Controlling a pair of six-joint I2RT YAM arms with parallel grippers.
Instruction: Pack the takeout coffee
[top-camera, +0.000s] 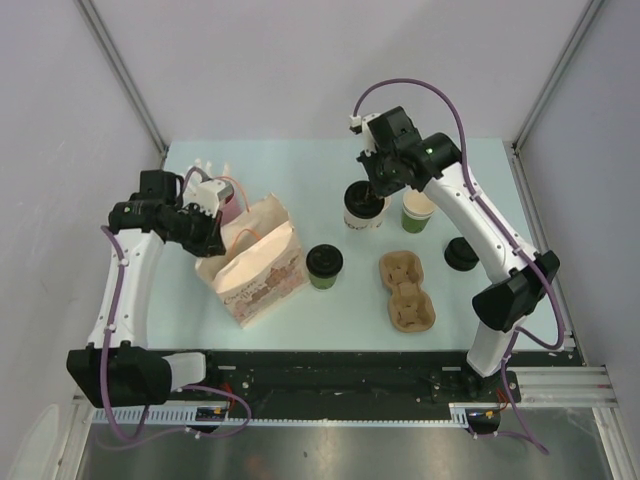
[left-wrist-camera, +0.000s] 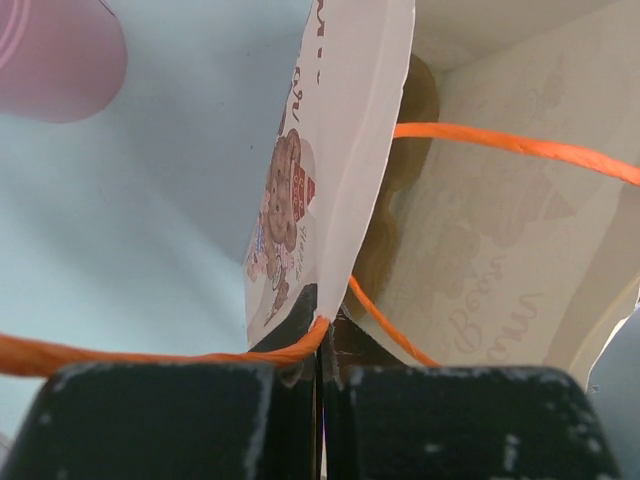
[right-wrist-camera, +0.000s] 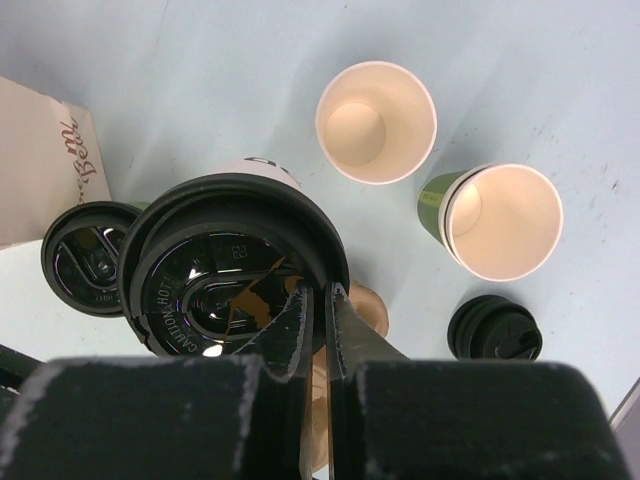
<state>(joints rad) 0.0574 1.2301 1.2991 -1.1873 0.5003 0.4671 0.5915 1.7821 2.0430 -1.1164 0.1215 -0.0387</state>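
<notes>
Pale blue surface (top-camera: 270, 170), white walls. The left hand (left-wrist-camera: 320, 345), pressed together, pinches the bag (top-camera: 255, 265) rim and its orange handle (left-wrist-camera: 500, 140). The right hand (right-wrist-camera: 318, 310) pinches the lid rim of the white lidded cup (right-wrist-camera: 235, 270), mid-surface. The green lidded cup (top-camera: 324, 265) stands beside the bag. That makes two lidded cups. There are two open ones, the white open cup (right-wrist-camera: 375, 120), hidden under the arm from above, and the green open cup (right-wrist-camera: 500, 220). One loose lid (top-camera: 462, 253), one tray (top-camera: 407, 290), and one pink cup (top-camera: 228, 200), partly hidden.
</notes>
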